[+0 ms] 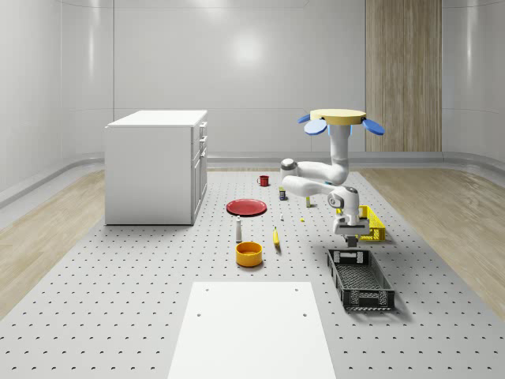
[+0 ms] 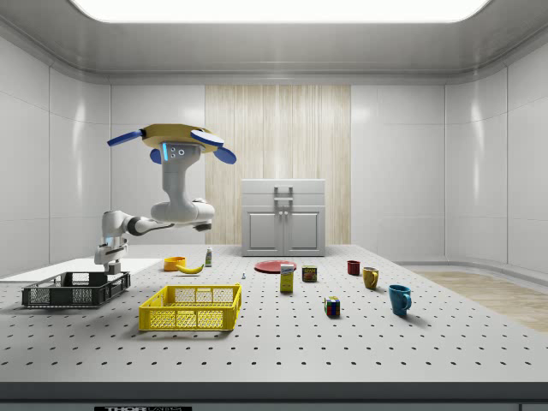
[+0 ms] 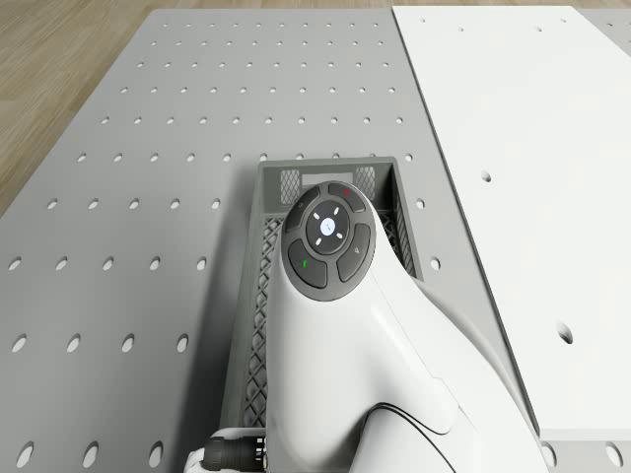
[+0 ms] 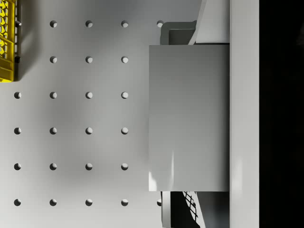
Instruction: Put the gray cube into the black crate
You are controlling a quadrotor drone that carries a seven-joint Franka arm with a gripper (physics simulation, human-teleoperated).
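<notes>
Fingers: clenched on the gray cube, whose flat gray face sits against one finger in the wrist view.
Gray cube: held in the air just above the far end of the black crate, not yet inside it.
Gripper: points straight down over the black crate's end nearest the yellow basket.
Arm: hangs bent from the drone, its wrist above the black crate.
Drone: hovers well above the table, behind the black crate and nearer than the yellow basket in the whole-scene view.
Black crate: lies on the table just beside the white panel, on the whole-scene view's right.
Orange bowl: stands to the black crate's left in the whole-scene view, with a banana between them.
</notes>
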